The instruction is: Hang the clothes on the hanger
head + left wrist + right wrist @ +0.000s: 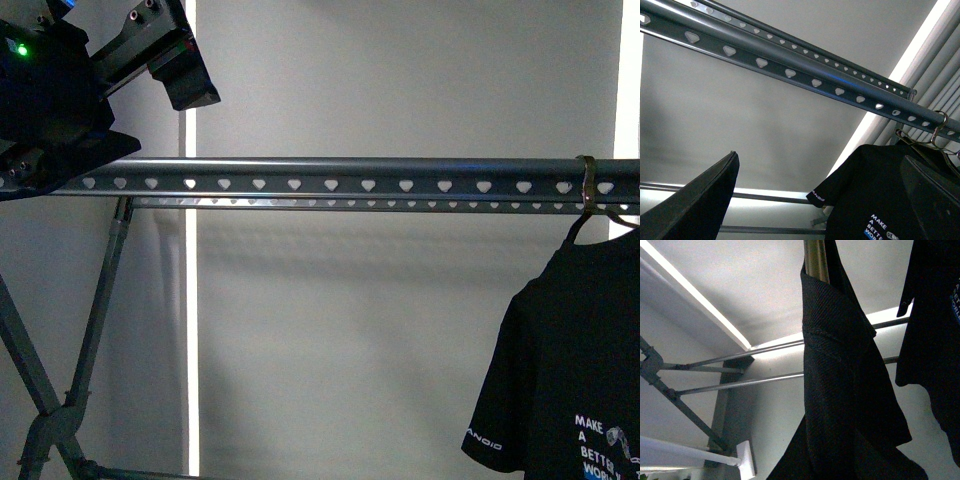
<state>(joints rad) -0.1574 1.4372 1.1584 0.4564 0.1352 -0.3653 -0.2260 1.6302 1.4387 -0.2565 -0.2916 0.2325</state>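
Clearance matters with the T-shirt (570,350) hung on the rail (350,170): back the wide-open, empty left gripper (819,159) off without snagging; the right gripper's state is unclear.

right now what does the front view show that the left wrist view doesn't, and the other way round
Only the front view: the black left arm with a green light and the rack's crossed grey legs. Both: the two dark fingers of the left end effector, spread apart with nothing between; the long dark grey metal rail with heart-shaped holes and the black short-sleeved T-shirt with white lettering hanging from it by a hook.
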